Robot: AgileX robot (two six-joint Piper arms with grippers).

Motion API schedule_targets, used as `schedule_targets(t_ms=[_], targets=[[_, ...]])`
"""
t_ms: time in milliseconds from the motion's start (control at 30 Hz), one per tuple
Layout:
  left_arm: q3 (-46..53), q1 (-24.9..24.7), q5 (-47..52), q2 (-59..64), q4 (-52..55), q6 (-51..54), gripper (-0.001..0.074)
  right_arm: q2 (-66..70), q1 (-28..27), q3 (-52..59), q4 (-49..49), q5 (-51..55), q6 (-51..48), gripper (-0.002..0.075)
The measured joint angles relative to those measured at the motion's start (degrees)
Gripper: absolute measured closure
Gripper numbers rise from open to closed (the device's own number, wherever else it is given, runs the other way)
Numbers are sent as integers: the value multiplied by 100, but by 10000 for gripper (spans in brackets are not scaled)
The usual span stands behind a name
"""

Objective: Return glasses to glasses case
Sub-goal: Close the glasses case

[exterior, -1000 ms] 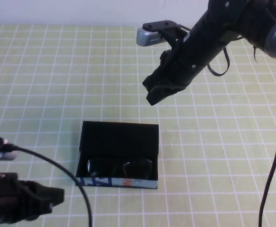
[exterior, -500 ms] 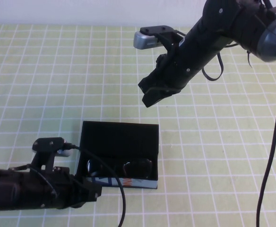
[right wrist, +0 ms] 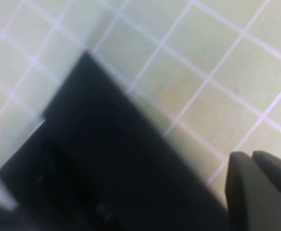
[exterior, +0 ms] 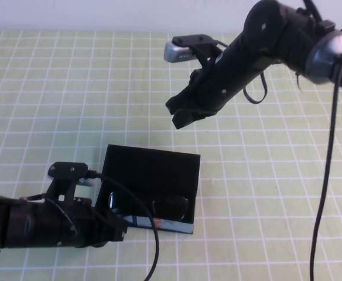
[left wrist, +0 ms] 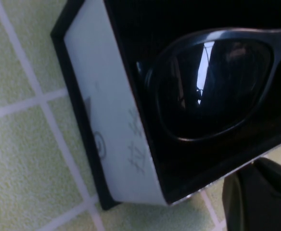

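The glasses case (exterior: 153,167) lies open near the table's front, its patterned long side (exterior: 159,224) facing me. The black glasses (exterior: 150,206) lie inside it, lenses up. In the left wrist view one lens (left wrist: 212,86) and the case's pale end wall (left wrist: 116,125) fill the picture. My left gripper (exterior: 118,231) is shut and empty, low at the case's front left corner; its tip also shows in the left wrist view (left wrist: 261,197). My right gripper (exterior: 180,114) is shut and empty, raised above the table behind the case. The right wrist view shows the fingertips (right wrist: 253,187) together above the cloth behind the case (right wrist: 97,178).
The table is covered by a light green cloth with a white grid (exterior: 54,88). A black cable (exterior: 329,175) hangs from the right arm down the right side. The left arm's cable (exterior: 150,234) loops in front of the case.
My left arm has come in from the front left to the case's front left corner. The case has shifted and turned slightly. My right gripper has drifted a little to the left.
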Motion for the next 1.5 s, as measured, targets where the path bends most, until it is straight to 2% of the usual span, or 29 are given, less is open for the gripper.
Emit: schedule_targets(t_ms=[233,500,733,1133,1267,1500], targets=[[-26,0,0,0,0,11,737,606,0,0,0,-417,142,737],[-26,0,0,0,0,11,737,906,0,0,41,60,165,737],[-26,0,0,0,0,11,737,906,-13,0,455,654,146,737],[-26,0,-23,0,0,11,737,590,-2,30,904,749,-16,737],[-26,0,-100,0,0,11,737,105,208,402,904,749,-6,737],[-35,0,-263,-79,133,-144,737,-189,884,1010,917,800,-103,737]])
